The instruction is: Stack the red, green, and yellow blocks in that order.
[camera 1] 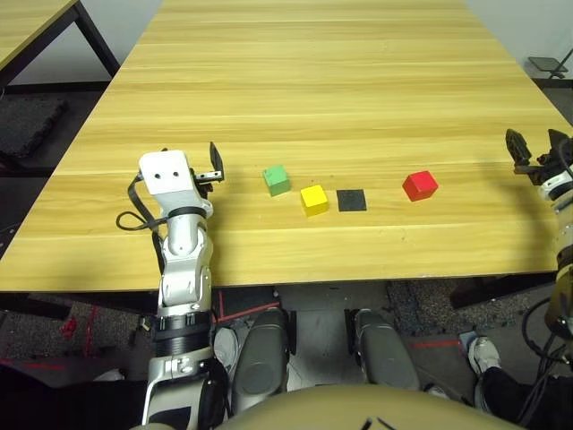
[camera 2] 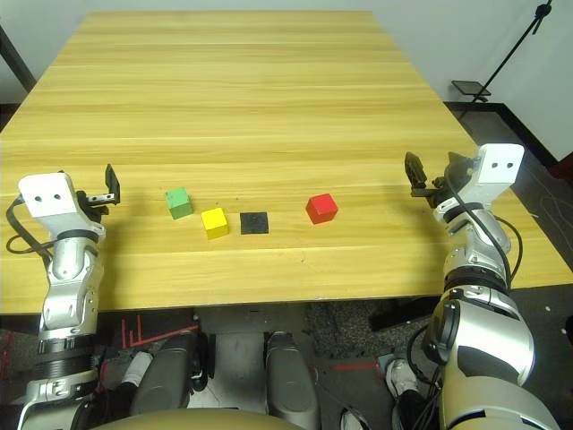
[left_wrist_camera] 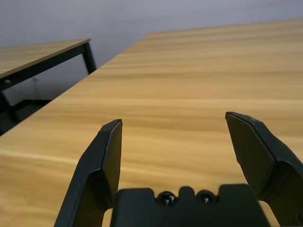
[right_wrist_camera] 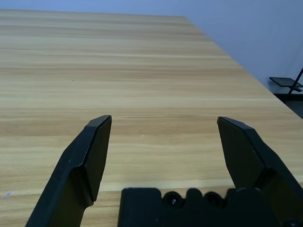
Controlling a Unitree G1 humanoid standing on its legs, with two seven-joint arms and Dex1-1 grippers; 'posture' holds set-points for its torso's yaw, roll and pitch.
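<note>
The red block (camera 2: 321, 208), yellow block (camera 2: 214, 221) and green block (camera 2: 178, 202) sit apart in a loose row near the front edge of the wooden table (camera 2: 269, 98), unstacked. A flat black square patch (camera 2: 254, 222) lies between yellow and red. The left gripper (left_wrist_camera: 173, 142) hovers left of green, fingers spread, holding nothing; the right gripper (right_wrist_camera: 164, 142) hovers right of red, likewise spread and empty.

We see even, bright, diffuse light across the table (camera 1: 358, 81), with no harsh glare. The blocks cast only short, soft shadows. Both head views are sharp but bow slightly toward their edges. In the wrist views the near black fingers (left_wrist_camera: 102, 165) look crisp, while the far tabletop and wall (left_wrist_camera: 142, 19) soften into blur.
</note>
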